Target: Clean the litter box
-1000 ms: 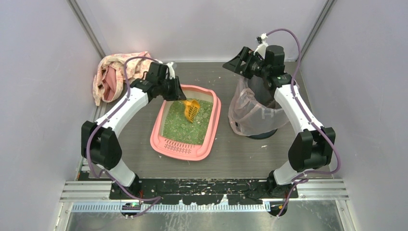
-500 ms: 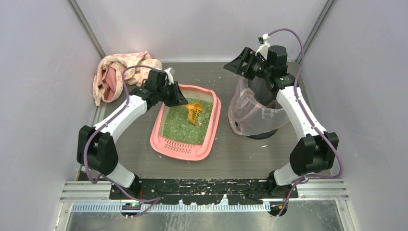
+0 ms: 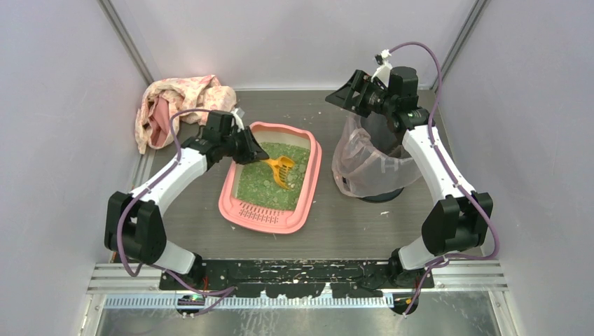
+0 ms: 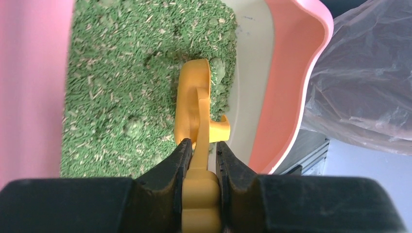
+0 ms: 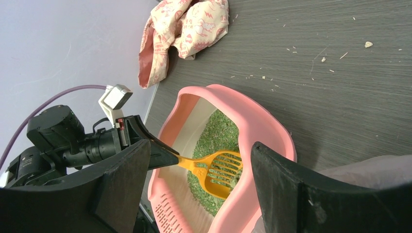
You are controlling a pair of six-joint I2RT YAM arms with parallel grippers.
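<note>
The litter box (image 3: pixel 298 222) sat near the middle of the desk (image 3: pixel 350 231), a little toward the left edge, with its slotted grate lip facing the near edge and green granules (image 4: pixel 121 87) covering its floor. The left end effector (image 3: pixel 256 152) reached in over the box's far-left corner, its fingers (image 4: pixel 177 160) pinching the handle of an orange scoop (image 3: pixel 280 168). The scoop's slotted head lay tipped on its side in the granules, close to the box's right wall. A dark bin lined with a translucent pinkish bag (image 3: pixel 371 157) stood just beside the box, toward the right edge of the desk. The right end effector (image 3: pixel 344 91) hovered above the bin's far rim with its fingers spread wide and nothing between them. A crumpled pink patterned cloth (image 3: pixel 175 105) lay in the far-left corner. Small crumbs dotted the desk toward the far edge.
</note>
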